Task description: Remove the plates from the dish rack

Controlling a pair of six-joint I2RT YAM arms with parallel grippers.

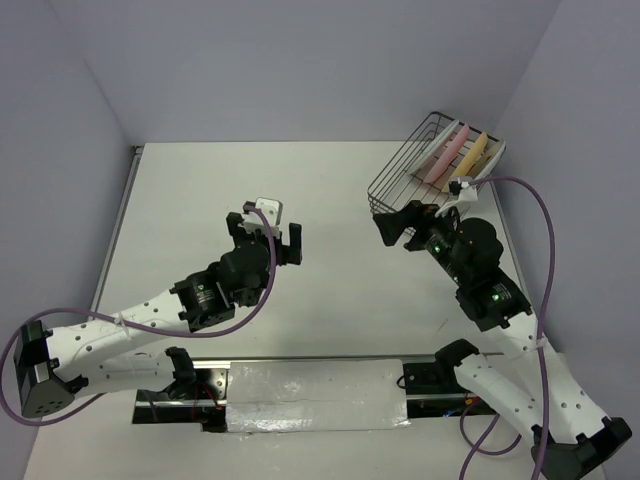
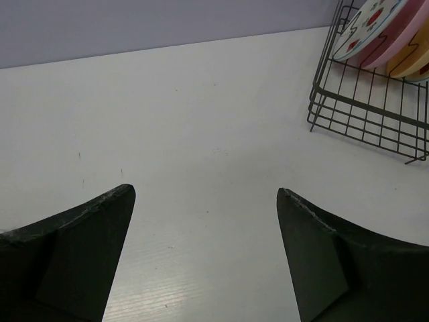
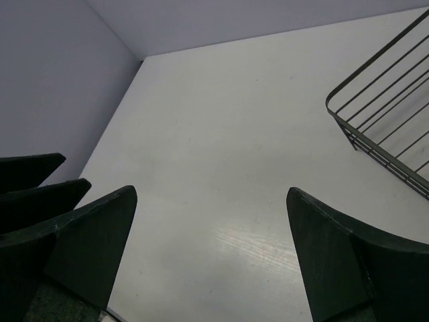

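Observation:
The black wire dish rack [image 1: 405, 175] stands at the table's far right corner. In it, on edge, stand a white strawberry-print plate [image 2: 367, 23], a pink plate [image 1: 447, 155] and a pale yellow-orange plate [image 1: 474, 153]. My right gripper [image 1: 402, 222] hovers open just in front of the rack's near left corner [image 3: 375, 127], with nothing between its fingers [image 3: 94, 241]. My left gripper [image 1: 268, 238] is open and empty over the middle of the table, well left of the rack [image 2: 365, 107]. The pink plate [image 2: 397, 41] sits behind the strawberry one.
Purple walls close the table in at the back and on both sides. A black rail with silver tape [image 1: 315, 392] runs along the near edge between the arm bases. A purple cable [image 1: 545, 225] loops off the right arm beside the rack. Two dark pointed tips [image 3: 40, 191] show at the right wrist view's left edge.

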